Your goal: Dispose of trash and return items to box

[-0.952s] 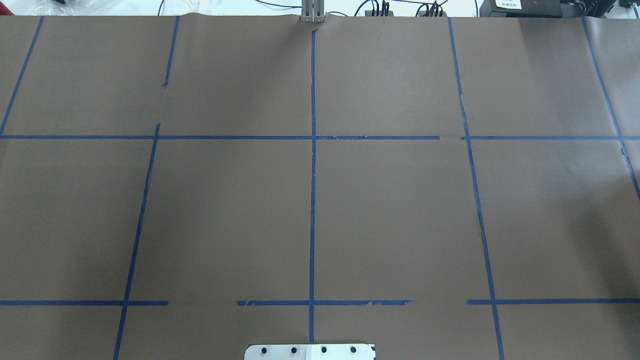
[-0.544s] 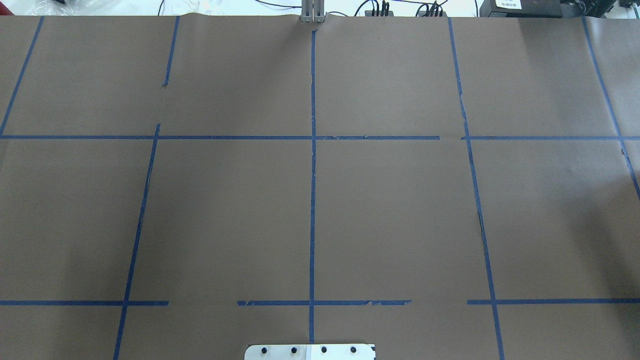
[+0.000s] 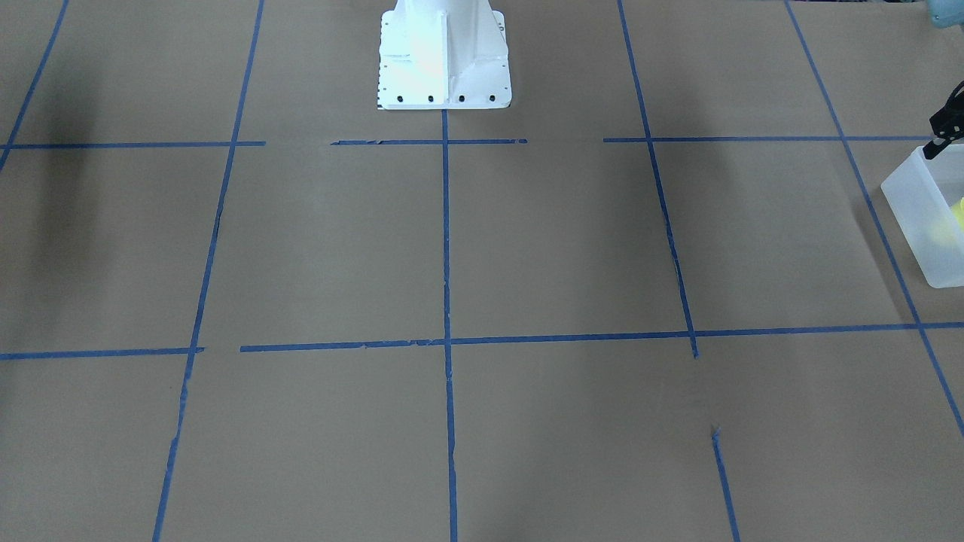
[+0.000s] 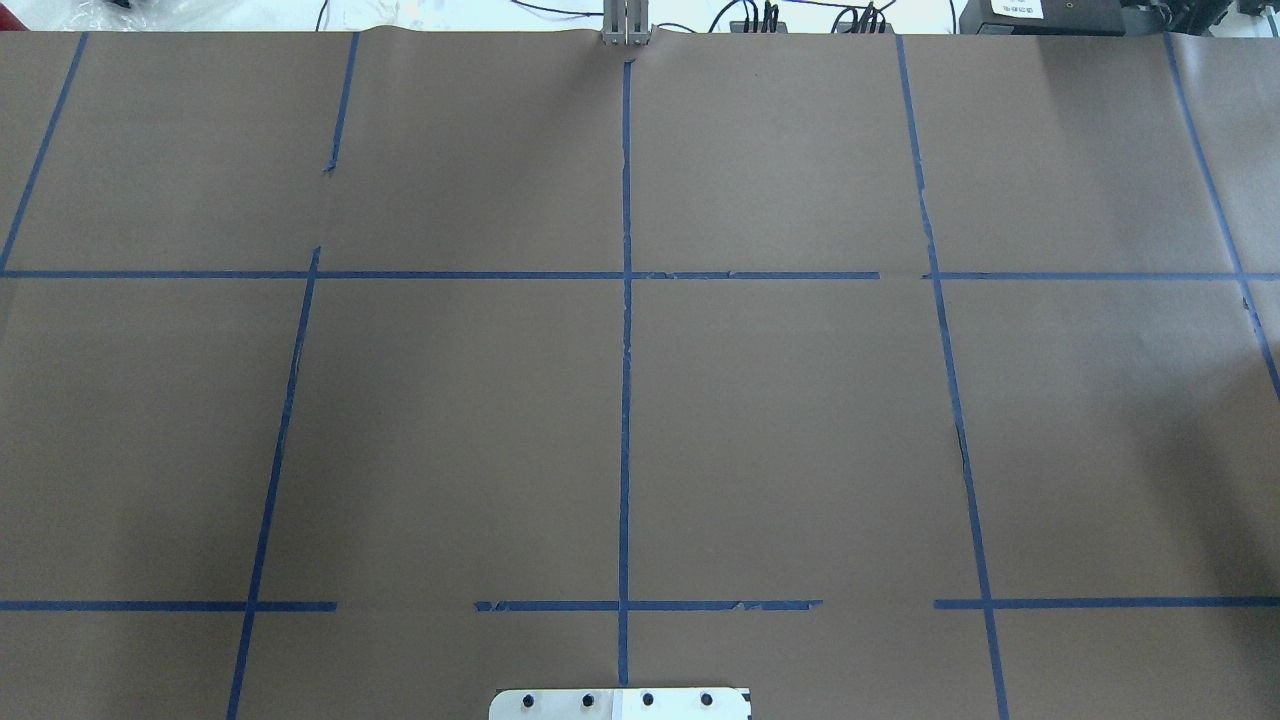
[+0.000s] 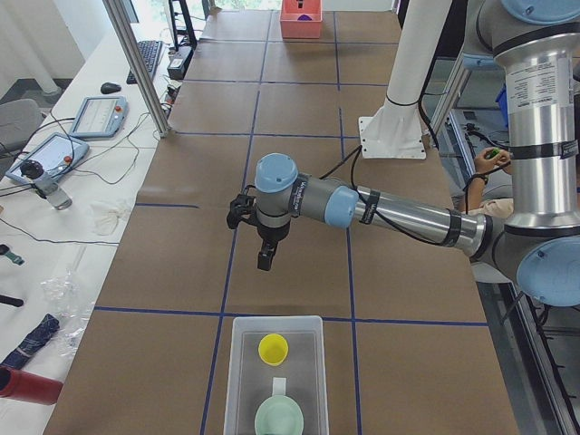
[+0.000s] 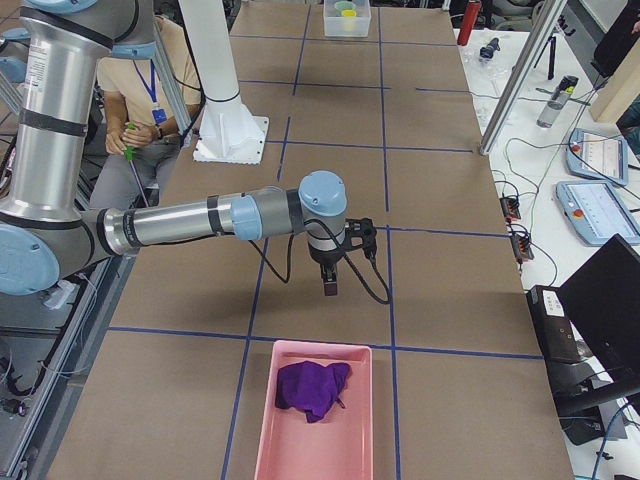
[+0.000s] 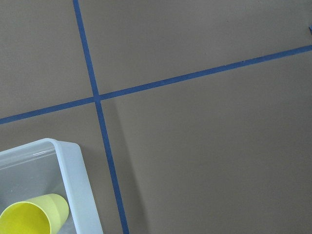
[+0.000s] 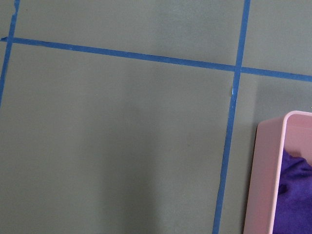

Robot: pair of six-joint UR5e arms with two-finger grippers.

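Pale mint-green round plastic bowl (image 5: 279, 419) and small bright-yellow tapered plastic cup (image 5: 272, 348) already sit in the translucent frosted-white plastic box (image 5: 233, 381) on the counter (image 5: 181, 263). Probably light, stiff, slick: pinch a rim. Beyond, left end effector (image 5: 264, 263) and right end effector (image 6: 329, 288) hover; apart or together, can't tell.

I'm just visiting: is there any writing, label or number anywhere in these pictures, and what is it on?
White label on the black box at the table's far edge: too small to read.
Sticker on the grey upright robot tube: blurred, unreadable.
Handheld screens on the side bench: too small to read.
Yellow cup, green bowl, white bin, pink bin: no writing visible.
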